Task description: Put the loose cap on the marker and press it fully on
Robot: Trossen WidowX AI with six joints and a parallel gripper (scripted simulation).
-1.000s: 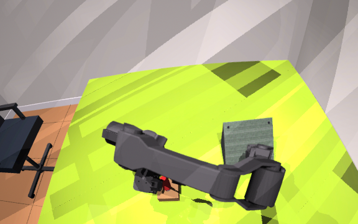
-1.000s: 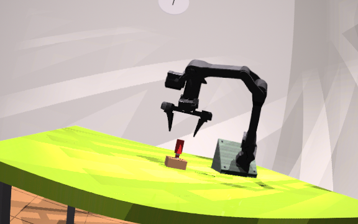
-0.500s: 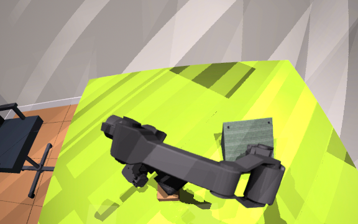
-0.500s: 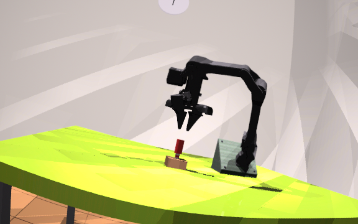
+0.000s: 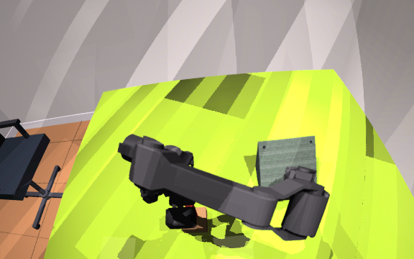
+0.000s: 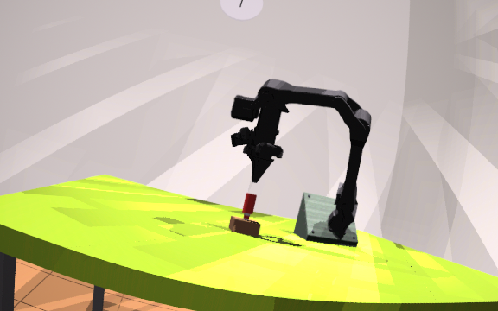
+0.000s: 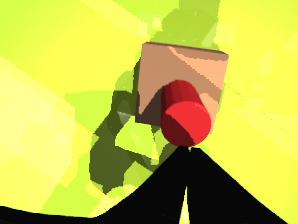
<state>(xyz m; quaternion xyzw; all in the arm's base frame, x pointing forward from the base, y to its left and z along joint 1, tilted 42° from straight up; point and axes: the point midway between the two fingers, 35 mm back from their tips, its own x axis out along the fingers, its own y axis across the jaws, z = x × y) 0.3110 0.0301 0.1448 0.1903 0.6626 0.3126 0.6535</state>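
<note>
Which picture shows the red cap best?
The wrist view: the red cap fills the middle, seen from above, with the closed, empty fingers just below it. The exterior view shows it small but upright on the marker over the holder block. In the top view the arm hides nearly all of it.
</note>
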